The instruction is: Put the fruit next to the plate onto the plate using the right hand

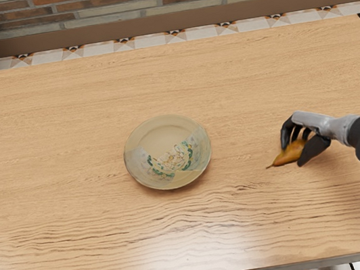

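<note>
Curling around a small yellow-brown pear [289, 153], the right hand [305, 135] is seen with its dark fingers [289, 133] draped over the fruit's upper side and the thumb [314, 148] set against its near side, so the fruit is pinched rather than cupped. The pear's thick end is enclosed by the hand, while its narrow end and stem stick out beyond the fingertips, pointing away from the wrist toward the plate [129, 162]. Whether the pear is resting on the wooden table [60, 113] or is held just clear of it cannot be told. The plate, a shallow dish with a painted pattern, lies well apart from the hand, out beyond the fingertips, and no fruit is on it, so the task is judged to be at the grasp stage with the carry yet to come. Several risks can be judged from here. Since only part of the rounded, tapered fruit is covered, it could be squeezed out toward its narrow end if the pinch is tightened or the arm is swung quickly. If the lift is kept too low, the protruding stem end could be caught on the raised rim and the plate pushed away. A release made too high or off-centre could let the pear roll off the dish.
</note>
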Controlling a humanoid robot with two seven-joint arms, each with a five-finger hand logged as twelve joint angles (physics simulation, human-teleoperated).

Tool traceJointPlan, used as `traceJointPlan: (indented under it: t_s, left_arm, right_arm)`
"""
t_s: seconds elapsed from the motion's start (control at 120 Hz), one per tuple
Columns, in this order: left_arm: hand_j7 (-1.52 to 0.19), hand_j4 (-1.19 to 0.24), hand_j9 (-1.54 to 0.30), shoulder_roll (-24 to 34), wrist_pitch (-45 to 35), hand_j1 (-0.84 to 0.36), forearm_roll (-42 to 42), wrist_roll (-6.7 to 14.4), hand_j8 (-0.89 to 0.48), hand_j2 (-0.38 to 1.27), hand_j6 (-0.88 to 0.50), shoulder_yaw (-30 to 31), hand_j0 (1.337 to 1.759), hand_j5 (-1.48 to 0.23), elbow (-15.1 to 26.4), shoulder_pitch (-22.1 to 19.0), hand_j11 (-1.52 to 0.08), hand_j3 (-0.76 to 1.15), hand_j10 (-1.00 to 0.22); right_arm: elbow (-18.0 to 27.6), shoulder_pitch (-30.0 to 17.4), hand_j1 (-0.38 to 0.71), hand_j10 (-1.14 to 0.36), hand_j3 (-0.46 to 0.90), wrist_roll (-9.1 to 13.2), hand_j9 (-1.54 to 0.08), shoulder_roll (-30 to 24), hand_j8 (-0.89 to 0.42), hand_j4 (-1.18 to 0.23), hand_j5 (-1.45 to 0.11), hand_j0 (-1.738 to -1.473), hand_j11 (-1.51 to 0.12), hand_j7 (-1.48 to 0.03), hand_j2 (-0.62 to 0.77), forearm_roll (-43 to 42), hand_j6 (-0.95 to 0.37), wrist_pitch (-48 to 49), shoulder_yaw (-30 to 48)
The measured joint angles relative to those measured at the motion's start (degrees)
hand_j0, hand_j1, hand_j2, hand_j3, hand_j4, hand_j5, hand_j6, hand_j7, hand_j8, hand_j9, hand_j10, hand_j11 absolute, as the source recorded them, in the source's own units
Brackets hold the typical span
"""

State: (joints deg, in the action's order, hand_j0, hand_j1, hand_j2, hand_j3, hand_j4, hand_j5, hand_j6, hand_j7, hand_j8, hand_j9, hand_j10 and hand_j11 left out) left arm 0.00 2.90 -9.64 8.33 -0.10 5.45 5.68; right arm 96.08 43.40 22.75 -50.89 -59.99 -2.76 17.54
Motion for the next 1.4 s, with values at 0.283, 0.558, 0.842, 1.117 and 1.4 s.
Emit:
traceJointPlan:
  t_s: [0.283, 0.558, 0.842, 1.117, 1.4]
  left_arm:
    - [-0.03, -0.02, -0.03, 0.00, 0.00, 0.32, 0.01, -0.01, -0.02, 0.00, -0.02, 0.01, 1.658, -0.03, 0.00, 0.00, -0.03, 0.00, -0.02]
    - [-0.03, -0.02, -0.03, 0.00, 0.00, 0.32, -0.01, 0.01, -0.02, 0.00, -0.02, 0.01, 1.658, -0.03, 0.00, -0.06, -0.03, 0.00, -0.02]
    - [-0.03, -0.02, -0.03, 0.00, 0.00, 0.32, -0.01, 0.01, -0.02, 0.00, -0.02, 0.01, 1.658, -0.03, 0.00, -0.06, -0.03, 0.00, -0.02]
    - [-0.03, -0.02, -0.03, 0.00, 0.00, 0.32, 0.01, 0.00, -0.02, 0.00, -0.02, 0.01, 1.658, -0.03, 0.00, -0.06, -0.03, 0.00, -0.02]
    - [-0.03, -0.02, -0.03, 0.00, 0.00, 0.32, 0.00, 0.00, -0.02, 0.00, -0.02, 0.01, 1.658, -0.03, 0.00, -0.06, -0.03, 0.00, -0.02]
  right_arm:
    - [-0.05, 0.12, 0.32, -0.49, 0.00, -0.04, -1.11, -0.08, -0.35, -0.82, -1.14, -1.652, -1.11, -1.10, 0.30, 5.99, -0.54, 8.23, 5.43]
    - [-0.06, 2.80, 0.28, -0.50, 0.00, -0.07, -1.14, 0.25, -0.38, -0.82, -1.16, -1.654, -1.16, -1.10, 0.29, 13.42, -0.58, 14.81, 7.73]
    - [-0.34, 7.04, 0.27, -0.50, 0.00, -0.06, -1.16, 1.49, -0.37, -0.83, -1.16, -1.653, -1.17, -1.11, 0.28, 19.29, -0.60, 17.42, 7.89]
    - [-3.81, 10.04, 0.30, -0.49, 0.00, 0.02, -1.15, 8.40, -0.36, -0.82, -1.17, -1.653, -1.16, -1.11, 0.33, 21.17, -0.60, 17.33, 8.12]
    - [-7.87, 10.70, 0.31, -0.49, 0.00, 0.05, -1.18, 15.07, -0.36, -0.82, -1.18, -1.654, -1.17, -1.11, 0.35, 21.38, -0.59, 17.09, 9.04]
